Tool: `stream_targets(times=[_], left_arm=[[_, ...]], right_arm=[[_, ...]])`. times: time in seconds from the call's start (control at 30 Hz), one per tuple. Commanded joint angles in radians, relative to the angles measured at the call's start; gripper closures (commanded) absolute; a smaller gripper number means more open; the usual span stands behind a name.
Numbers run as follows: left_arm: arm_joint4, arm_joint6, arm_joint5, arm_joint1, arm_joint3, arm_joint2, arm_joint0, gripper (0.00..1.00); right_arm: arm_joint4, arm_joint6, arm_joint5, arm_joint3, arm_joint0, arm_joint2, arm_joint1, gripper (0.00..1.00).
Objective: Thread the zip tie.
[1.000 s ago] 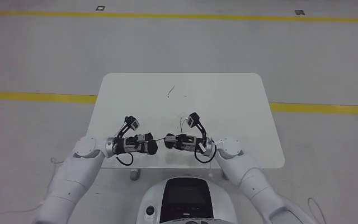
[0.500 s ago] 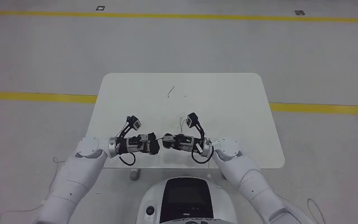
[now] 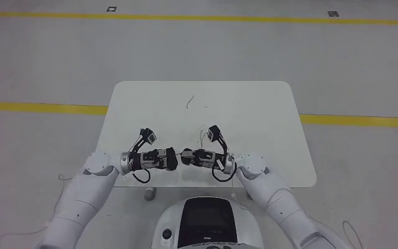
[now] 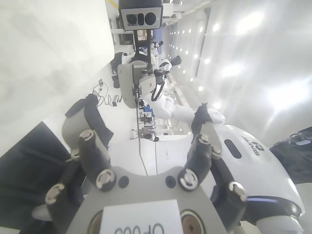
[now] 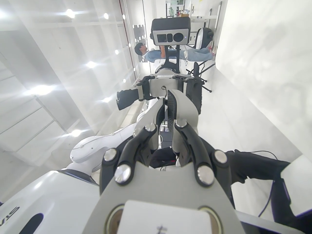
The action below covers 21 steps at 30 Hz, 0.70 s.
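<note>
Over the front part of the white table (image 3: pixel 261 112) my two grippers face each other, nearly tip to tip. My right gripper (image 5: pixel 167 97) is shut on a thin black zip tie (image 4: pixel 140 132), seen between the two grippers in the top view (image 3: pixel 180 155). The tie sticks out toward my left gripper (image 4: pixel 146 104), which is open, and runs between its spread fingers (image 4: pixel 89 108) without touching either one. From the left wrist view the right gripper (image 4: pixel 135 86) sits straight ahead. In the top view the left gripper (image 3: pixel 171 159) is just left of the right gripper (image 3: pixel 186 157).
A second thin black zip tie (image 3: pixel 189 100) lies loose farther back on the table. Some small thin pieces (image 3: pixel 203 133) lie just beyond the right wrist. The table's front edge runs under both forearms.
The two grippers have come closer together, and the stretch of zip tie visible between them in the top view has shortened.
</note>
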Motion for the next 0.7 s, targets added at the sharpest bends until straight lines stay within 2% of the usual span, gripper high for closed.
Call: stream_targets(times=[0.0,0.1,0.67], left_arm=[[-0.001,0.004,0.000,0.000,0.002,0.004,-0.002,0.51],[0.002,0.008,0.001,0.002,0.004,0.009,-0.005,0.58],[0.004,0.022,0.001,0.009,0.012,0.028,-0.013,0.81]], right_arm=[[-0.004,-0.001,0.004,-0.002,0.000,-0.003,0.002,1.00],[-0.009,-0.004,0.011,-0.004,0.001,-0.006,0.004,1.00],[0.008,0.035,0.039,0.006,0.014,-0.024,0.015,1.00]])
